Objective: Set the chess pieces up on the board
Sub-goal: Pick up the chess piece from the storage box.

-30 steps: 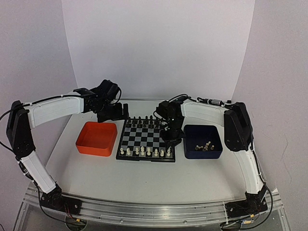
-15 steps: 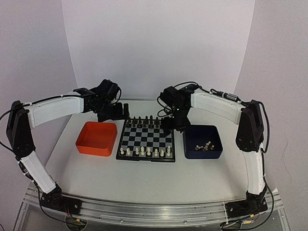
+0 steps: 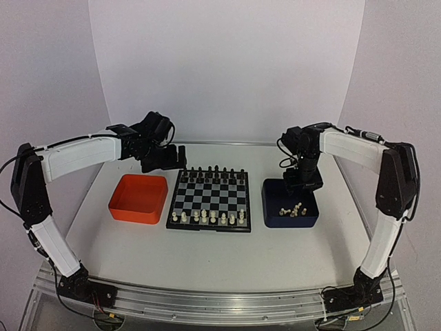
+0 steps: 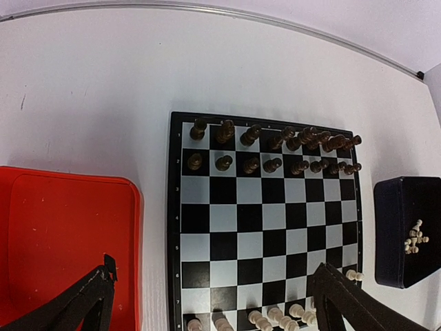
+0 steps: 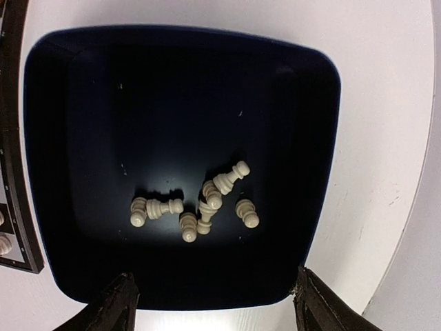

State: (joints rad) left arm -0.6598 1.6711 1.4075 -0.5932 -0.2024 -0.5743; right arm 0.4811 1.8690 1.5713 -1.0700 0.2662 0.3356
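Chess pieces [image 5: 200, 207] lie in the blue tray [image 5: 83, 103] beneath the wide-spread, empty right hand [image 5: 215, 288].

My white tabletop [image 3: 207, 255] carries three things in a row: an orange tray [image 3: 138, 196] on my left, the board [image 3: 210, 200] just beside it in the middle, and a dark blue tray [image 3: 289, 222] on my right.

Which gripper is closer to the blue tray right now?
Right. The right gripper hangs directly over the blue tray; the left gripper is across the board, by the orange tray.
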